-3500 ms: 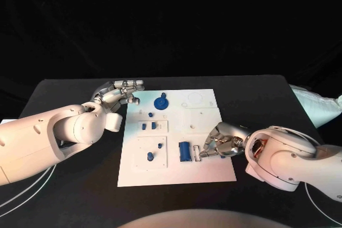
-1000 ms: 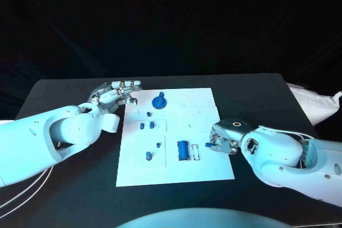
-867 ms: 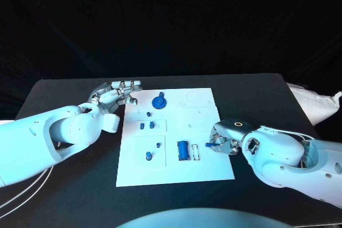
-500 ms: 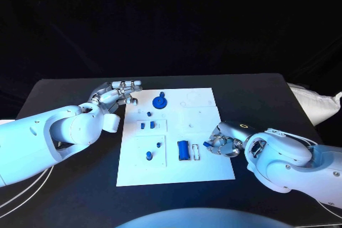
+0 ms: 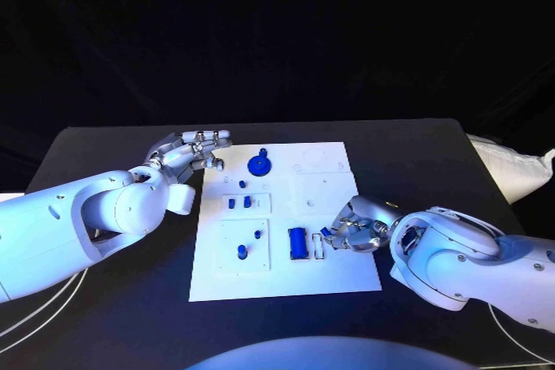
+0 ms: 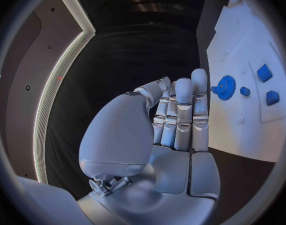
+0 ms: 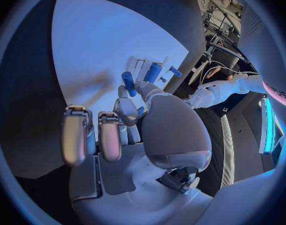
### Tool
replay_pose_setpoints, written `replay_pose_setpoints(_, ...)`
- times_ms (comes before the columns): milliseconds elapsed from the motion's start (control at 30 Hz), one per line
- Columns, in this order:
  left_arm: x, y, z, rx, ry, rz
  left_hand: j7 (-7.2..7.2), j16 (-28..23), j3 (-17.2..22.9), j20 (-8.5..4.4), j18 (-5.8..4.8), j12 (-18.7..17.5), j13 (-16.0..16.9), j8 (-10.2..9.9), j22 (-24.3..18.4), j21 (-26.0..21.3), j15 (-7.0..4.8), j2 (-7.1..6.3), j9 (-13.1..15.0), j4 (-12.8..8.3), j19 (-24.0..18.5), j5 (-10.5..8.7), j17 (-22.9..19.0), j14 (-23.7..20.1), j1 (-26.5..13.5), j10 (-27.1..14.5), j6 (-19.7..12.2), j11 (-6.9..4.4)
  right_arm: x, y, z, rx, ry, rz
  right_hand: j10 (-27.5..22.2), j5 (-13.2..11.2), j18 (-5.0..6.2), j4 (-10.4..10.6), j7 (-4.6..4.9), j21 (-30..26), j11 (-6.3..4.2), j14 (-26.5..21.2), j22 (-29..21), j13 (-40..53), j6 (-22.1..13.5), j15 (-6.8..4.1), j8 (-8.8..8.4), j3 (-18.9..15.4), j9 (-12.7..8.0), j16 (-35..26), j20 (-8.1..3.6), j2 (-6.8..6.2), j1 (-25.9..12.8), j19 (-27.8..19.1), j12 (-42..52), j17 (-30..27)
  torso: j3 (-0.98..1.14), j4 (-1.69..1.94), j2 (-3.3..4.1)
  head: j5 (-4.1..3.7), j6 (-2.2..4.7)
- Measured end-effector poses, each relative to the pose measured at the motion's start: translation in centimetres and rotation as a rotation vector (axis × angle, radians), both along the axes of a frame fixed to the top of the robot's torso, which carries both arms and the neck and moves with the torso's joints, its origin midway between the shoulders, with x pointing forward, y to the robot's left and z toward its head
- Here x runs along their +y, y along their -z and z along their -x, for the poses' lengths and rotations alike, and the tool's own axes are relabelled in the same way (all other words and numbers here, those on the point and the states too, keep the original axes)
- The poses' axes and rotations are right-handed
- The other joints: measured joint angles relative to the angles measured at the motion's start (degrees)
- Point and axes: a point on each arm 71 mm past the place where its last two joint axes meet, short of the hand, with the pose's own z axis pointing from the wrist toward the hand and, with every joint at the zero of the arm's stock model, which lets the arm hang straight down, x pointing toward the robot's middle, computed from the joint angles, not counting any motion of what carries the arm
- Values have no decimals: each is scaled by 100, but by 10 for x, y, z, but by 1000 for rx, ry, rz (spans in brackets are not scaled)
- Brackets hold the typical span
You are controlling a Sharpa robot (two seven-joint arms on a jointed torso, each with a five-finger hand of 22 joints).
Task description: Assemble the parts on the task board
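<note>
The blue peg [image 7: 128, 80] sits pinched in the fingertips of the right hand [image 5: 356, 230], over the task board [image 5: 335, 282] near its 4 o'clock edge. The empty white slot [image 5: 317, 246] lies just toward 9 o'clock of that hand, beside the seated blue cylinder [image 5: 298, 243], whose long axis runs 12 to 6. The peg is short, round and smooth; I judge it must be turned to that axis. The left hand [image 5: 188, 154] hovers flat at the board's 10 o'clock corner, fingers pressed together, holding nothing, well apart from the slot.
</note>
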Motion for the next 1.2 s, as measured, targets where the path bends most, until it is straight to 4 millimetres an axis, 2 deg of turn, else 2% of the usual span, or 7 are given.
replay_pose_setpoints(333, 0, 0, 0, 1, 2, 1, 0, 0, -14, 0, 0, 0, 0, 0, -4, 0, 0, 23, 0, -14, 0, 0, -5, 0, 23, -17, 0, -17, 11, 10, -1, 65, -15, -11, 20, 20, 1, 26, -22, 21, -20, 0, 8, 5, 22, 0, 0, -26, 20, 0, 0, -24, -81, 0, 21, -1, 3, -2, -2, 15, 7)
replay_pose_setpoints(667, 0, 0, 0, 1, 2, 1, 0, 0, -14, 0, 0, 0, 0, 0, -4, 0, 0, 23, 0, -14, 0, 0, -5, 0, 23, -17, 0, -18, 13, 13, -3, 87, -19, -5, 65, -161, 0, 68, -45, 20, -22, 0, 4, 17, 87, 1, 37, -67, 68, 0, 0, -15, -202, 0, 21, -1, 7, -5, 1, 25, 2)
replay_pose_setpoints(733, 0, 0, 0, 1, 2, 1, 0, 0, -14, 0, 0, 0, 0, 0, -4, 0, 0, 23, 0, -14, 0, 0, -4, 0, 23, -16, 0, -18, 13, 13, -4, 87, -18, -4, 92, -161, 1, 115, -54, 20, -48, 0, 4, 22, 96, 1, 43, -115, 83, 0, 0, 36, -280, 0, 44, -2, 7, -5, 1, 25, 1)
replay_pose_setpoints(833, 0, 0, 0, 2, 3, 1, 0, 0, -14, 0, 0, 0, 0, 0, -4, 0, 0, 23, 0, -14, 0, 0, -4, 0, 23, -16, 0, -18, 13, 13, -4, 86, -18, -3, 114, -161, 0, 186, -39, 20, -28, 0, 4, 36, 118, 1, 42, -186, 100, 0, 0, 54, -401, 0, 58, -2, 6, -5, 1, 25, 1)
replay_pose_setpoints(1200, -1, 0, 0, 4, 5, 1, 0, 0, -14, 21, 0, 0, 0, 0, -3, 0, -2, 23, 0, -14, -21, 0, -14, -41, 23, -17, 0, -18, 15, 14, -3, 90, -24, -3, 258, -135, 0, 358, -121, 55, -93, 21, 112, 143, 245, -20, 130, -358, 174, 0, -42, 169, -607, -1, 237, -2, 7, -3, 1, 23, -1)
